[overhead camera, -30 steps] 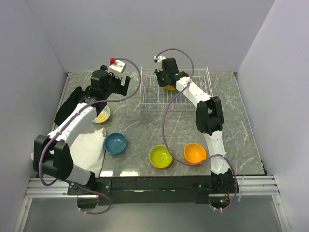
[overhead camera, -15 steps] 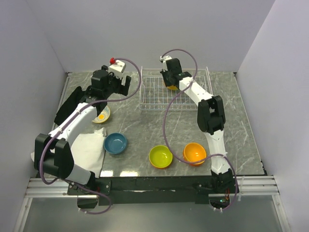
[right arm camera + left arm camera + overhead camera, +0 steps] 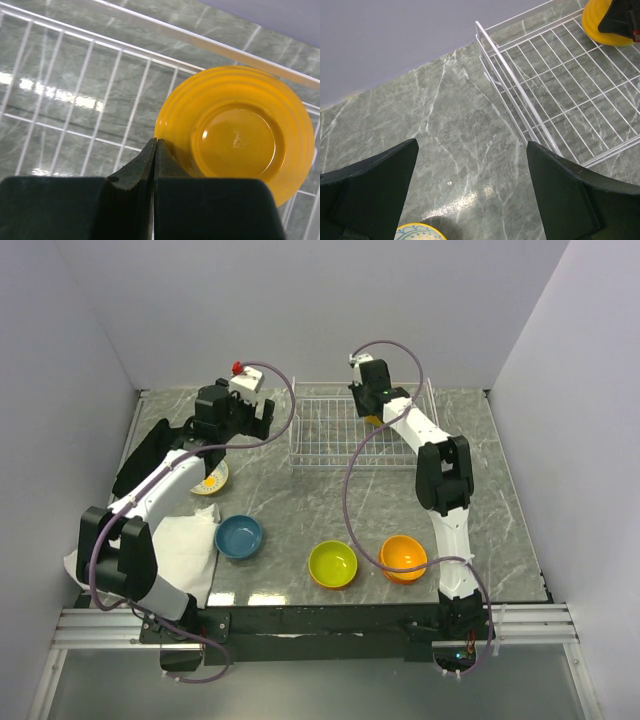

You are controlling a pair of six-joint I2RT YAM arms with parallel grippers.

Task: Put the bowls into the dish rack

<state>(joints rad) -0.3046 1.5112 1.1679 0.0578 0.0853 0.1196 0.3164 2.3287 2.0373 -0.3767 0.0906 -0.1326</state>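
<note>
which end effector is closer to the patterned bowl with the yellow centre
Left. The left end effector hovers open just past the patterned bowl; the right end effector is far off over the dish rack, pinching an orange bowl.

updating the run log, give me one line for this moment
right claw: shut on orange bowl at rack | left claw: open, empty | table: patterned, teal, green, other orange

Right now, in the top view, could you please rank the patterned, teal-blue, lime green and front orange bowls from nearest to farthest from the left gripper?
From the left gripper:
1. Patterned bowl, just nearer the arm bases, far left.
2. Teal-blue bowl, front left, beside the white cloth.
3. Lime green bowl, front centre.
4. Orange bowl, front right.
</note>
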